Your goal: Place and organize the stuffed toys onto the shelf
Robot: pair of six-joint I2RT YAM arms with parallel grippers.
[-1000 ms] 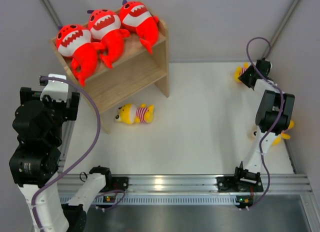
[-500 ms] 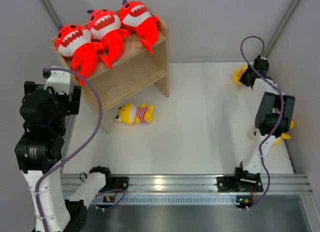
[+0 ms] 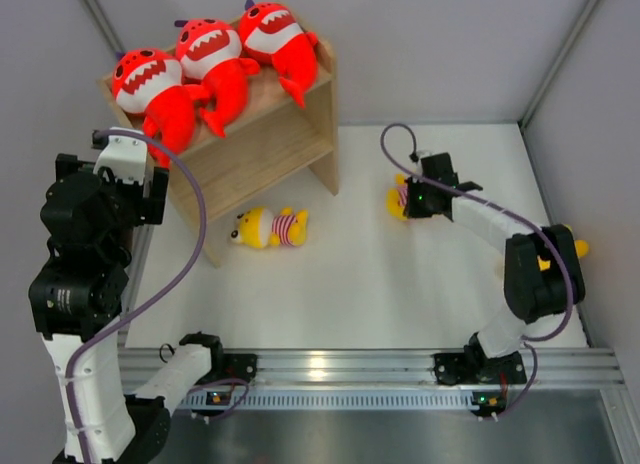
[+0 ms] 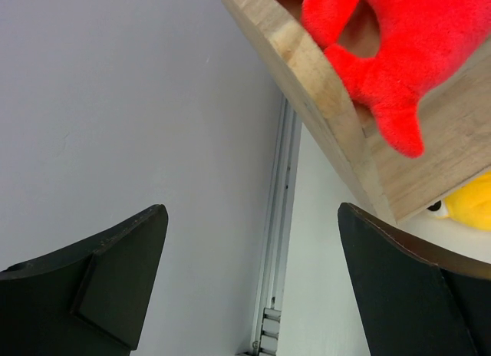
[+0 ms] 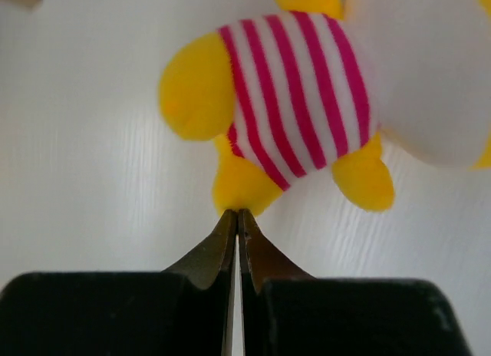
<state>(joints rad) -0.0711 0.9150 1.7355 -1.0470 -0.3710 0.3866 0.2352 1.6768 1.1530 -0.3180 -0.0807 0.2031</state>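
Three red sharks [image 3: 215, 59] lie in a row on top of the light-wood shelf [image 3: 270, 144]. One yellow doll [image 3: 268, 227] lies on the table in front of the shelf's lower tier. My right gripper [image 3: 412, 198] is shut on the foot of a second yellow doll [image 3: 401, 197], mid-table right of the shelf; the right wrist view shows the jaws [image 5: 238, 212] pinching the striped doll [image 5: 295, 95]. A third doll [image 3: 575, 249] peeks out behind the right arm. My left gripper [image 4: 249, 210] is open and empty beside the shelf's left panel [image 4: 337, 103], under a shark's fin [image 4: 391, 57].
Grey walls close in the white table on the left, back and right. An aluminium rail [image 3: 330, 366] runs along the near edge, and another rail [image 4: 276, 241] runs along the table's left side below the left gripper.
My right gripper has swung from the far right corner to mid-table, carrying the yellow doll with it. The left arm has shifted only slightly by the shelf.
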